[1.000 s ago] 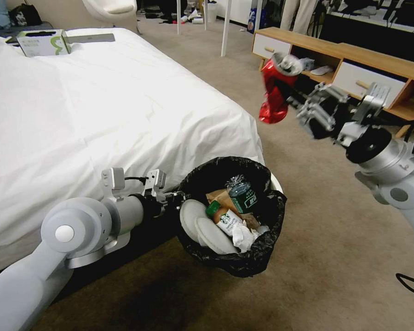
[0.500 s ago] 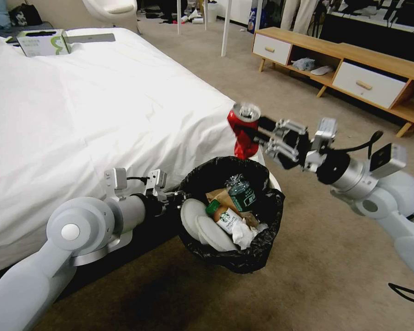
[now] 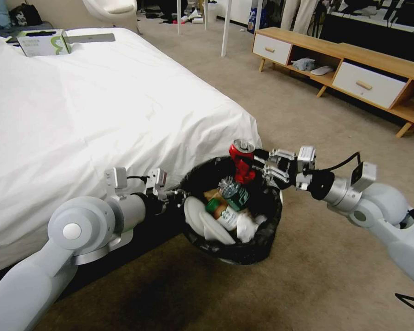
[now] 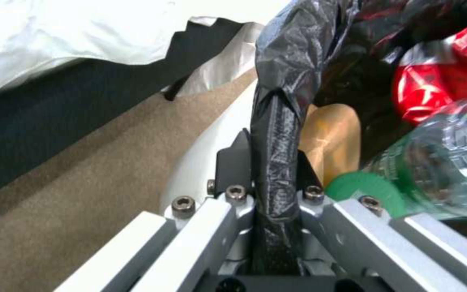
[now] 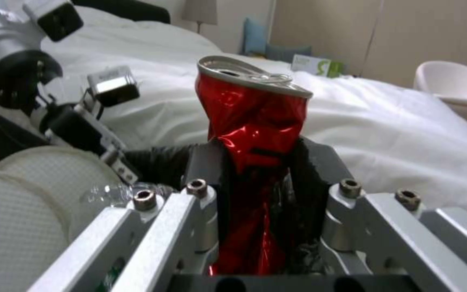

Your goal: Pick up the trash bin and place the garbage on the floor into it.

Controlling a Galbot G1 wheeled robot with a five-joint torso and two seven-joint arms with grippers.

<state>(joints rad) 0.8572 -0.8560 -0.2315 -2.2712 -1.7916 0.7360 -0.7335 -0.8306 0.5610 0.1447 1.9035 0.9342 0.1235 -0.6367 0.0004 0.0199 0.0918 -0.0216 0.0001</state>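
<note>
Bedroom floor (image 3: 336,257) of beige carpet beside the corner of a white-sheeted bed (image 3: 101,119), with a low wooden cabinet (image 3: 354,69) along the far side. The crushed red can (image 3: 242,162) stands roughly upright, its long axis near vertical and its opened top uppermost, directly over the far rim of the trash bin (image 3: 267,225), whose black liner is folded over the edge. The can's lower half is already level with or just inside the bin's mouth. The right claw (image 3: 262,168) is clamped on the can's dented waist, reaching in sideways from the cabinet side, so the can lies on the bed side of that claw and the bin's open interior lies below and slightly toward the robot. Inside the bin rest a green-capped bottle (image 3: 216,211), a clear bottle (image 3: 234,191), white tissue (image 3: 246,227) and pale round discs (image 3: 202,220). The left claw (image 4: 266,190) is closed on the liner-covered rim at the side of the bin nearest the bed, one finger inside and one outside the wall, holding the bin tilted and apparently clear of the carpet. Judged from this arrangement, the drop path is short and straight down; the chief risk is the can striking the far rim and falling outside onto the carpet.
</note>
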